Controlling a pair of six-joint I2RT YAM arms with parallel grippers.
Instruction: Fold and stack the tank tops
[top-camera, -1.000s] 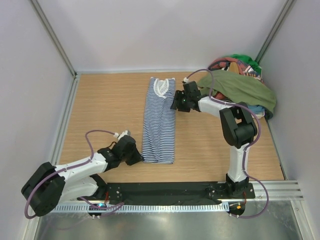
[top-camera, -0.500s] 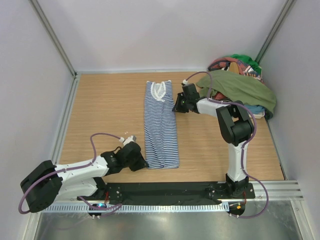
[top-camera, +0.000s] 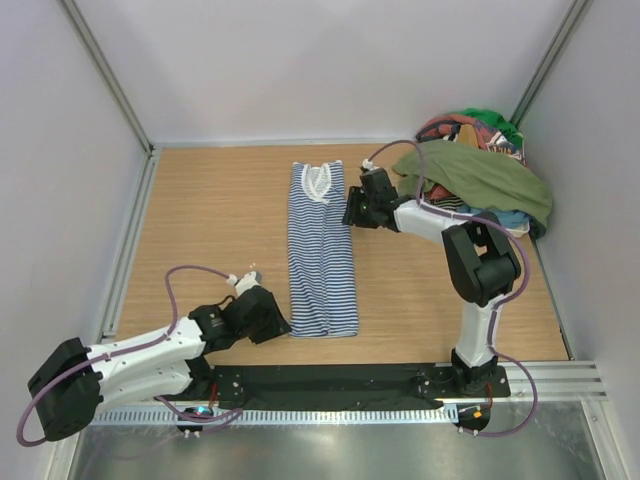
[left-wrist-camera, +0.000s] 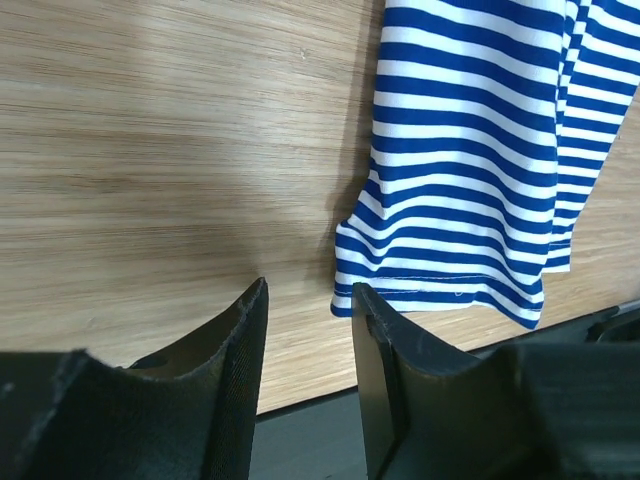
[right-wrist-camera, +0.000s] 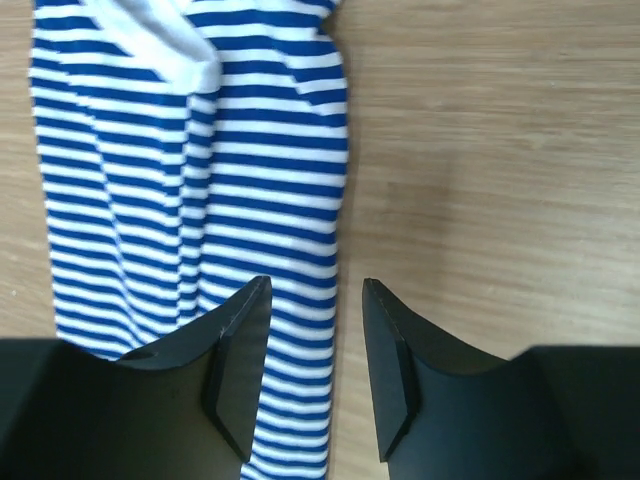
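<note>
The striped tank top lies flat on the wooden table, folded lengthwise into a long narrow strip, neck end at the far side. It also shows in the left wrist view and the right wrist view. My left gripper is open and empty just left of its near hem corner. My right gripper is open and empty over its right edge near the neck end. The olive green tank top lies draped over a clothes pile at the far right.
A pile of mixed clothes fills the far right corner under the olive top. White walls with metal rails enclose the table on three sides. A black base strip runs along the near edge.
The striped top was shifted and straightened between the earliest frame and half a second ago. Since then my left gripper has drawn back a little to the left of the hem; the right one barely moved.
</note>
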